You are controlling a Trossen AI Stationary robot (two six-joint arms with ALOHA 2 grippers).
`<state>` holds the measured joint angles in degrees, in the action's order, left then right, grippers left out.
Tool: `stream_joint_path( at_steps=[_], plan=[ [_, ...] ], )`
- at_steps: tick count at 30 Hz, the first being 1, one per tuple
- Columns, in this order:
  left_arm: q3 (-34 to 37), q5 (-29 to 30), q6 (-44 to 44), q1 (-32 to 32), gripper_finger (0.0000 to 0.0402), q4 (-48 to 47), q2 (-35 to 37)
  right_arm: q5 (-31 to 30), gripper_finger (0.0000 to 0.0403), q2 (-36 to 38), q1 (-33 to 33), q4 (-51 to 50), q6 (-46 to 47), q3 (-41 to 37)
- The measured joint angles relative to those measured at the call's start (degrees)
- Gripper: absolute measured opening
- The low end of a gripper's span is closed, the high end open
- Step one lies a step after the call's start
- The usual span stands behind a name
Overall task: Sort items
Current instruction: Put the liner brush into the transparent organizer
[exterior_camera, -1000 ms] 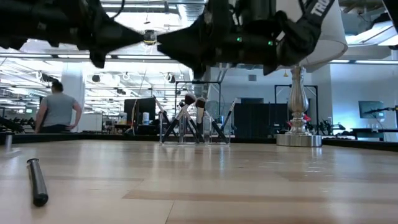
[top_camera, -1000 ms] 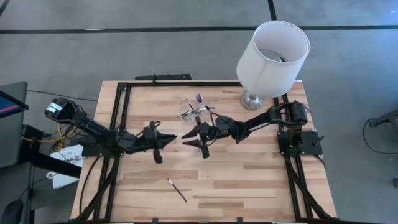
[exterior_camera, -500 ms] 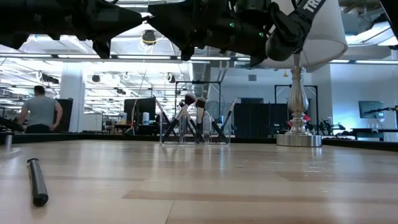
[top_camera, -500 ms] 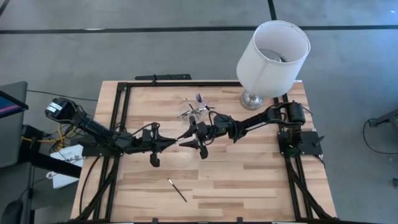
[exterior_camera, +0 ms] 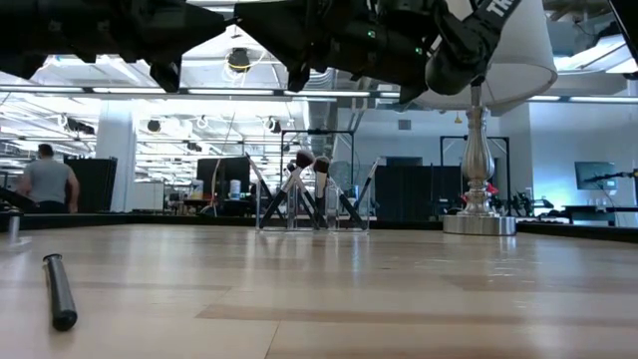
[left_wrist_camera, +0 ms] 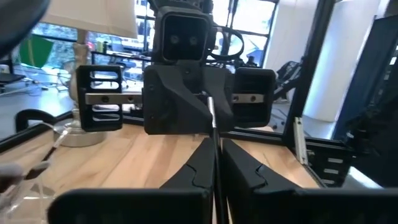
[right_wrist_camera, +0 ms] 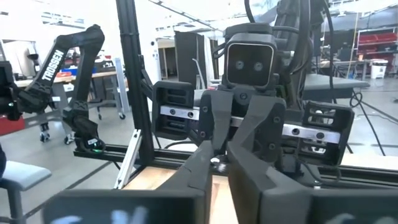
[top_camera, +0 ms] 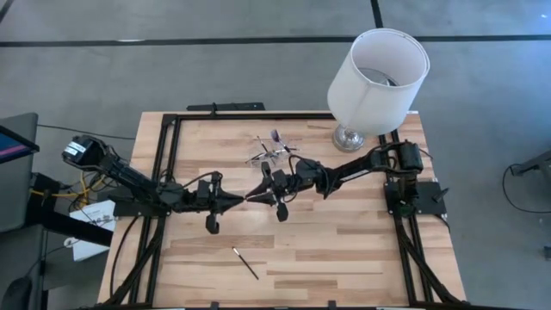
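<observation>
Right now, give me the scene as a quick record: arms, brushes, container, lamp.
left gripper: above table centre, tip to tip with right gripper
between them: slim silver-and-black makeup brush handle, seen in left wrist view
loose brush: slim black-handled brush lying on the wooden table, apart from both arms
container: small clear plastic container with several brushes leaning in it
lamp: big white-shaded lamp, at the table's corner by the right arm's base

Pale matt wooden table (top_camera: 344, 250), shiny metal lamp base (top_camera: 349, 138), smooth white shade (top_camera: 377, 69), matt black claws
</observation>
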<state>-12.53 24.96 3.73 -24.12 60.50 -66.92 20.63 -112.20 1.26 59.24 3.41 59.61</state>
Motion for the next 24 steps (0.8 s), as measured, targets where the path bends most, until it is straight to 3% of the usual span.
stream_joint_path(
  at_steps=[3,10,14,20,24],
  plan=[
    [0.00,-1.18,0.54,0.08,0.0023,0.01,0.00,-0.15,0.0012,0.02,0.01,0.02,-0.27,0.00],
    [0.00,-2.94,0.08,0.13,0.0062,-0.01,0.00,-0.34,0.0011,0.02,0.15,-0.24,4.19,0.02],
    [-0.07,1.01,-0.09,0.13,0.0083,0.05,0.00,-1.28,0.0008,1.94,-0.57,-4.44,5.70,0.02],
    [-0.07,14.80,-2.29,0.17,0.0100,-0.02,0.00,-17.68,0.0005,12.54,-0.65,-28.58,3.01,0.02],
    [-0.07,19.25,-4.79,0.53,0.0101,0.00,0.00,-36.55,0.0007,20.09,-0.46,-39.20,-0.92,0.04]
  ],
)
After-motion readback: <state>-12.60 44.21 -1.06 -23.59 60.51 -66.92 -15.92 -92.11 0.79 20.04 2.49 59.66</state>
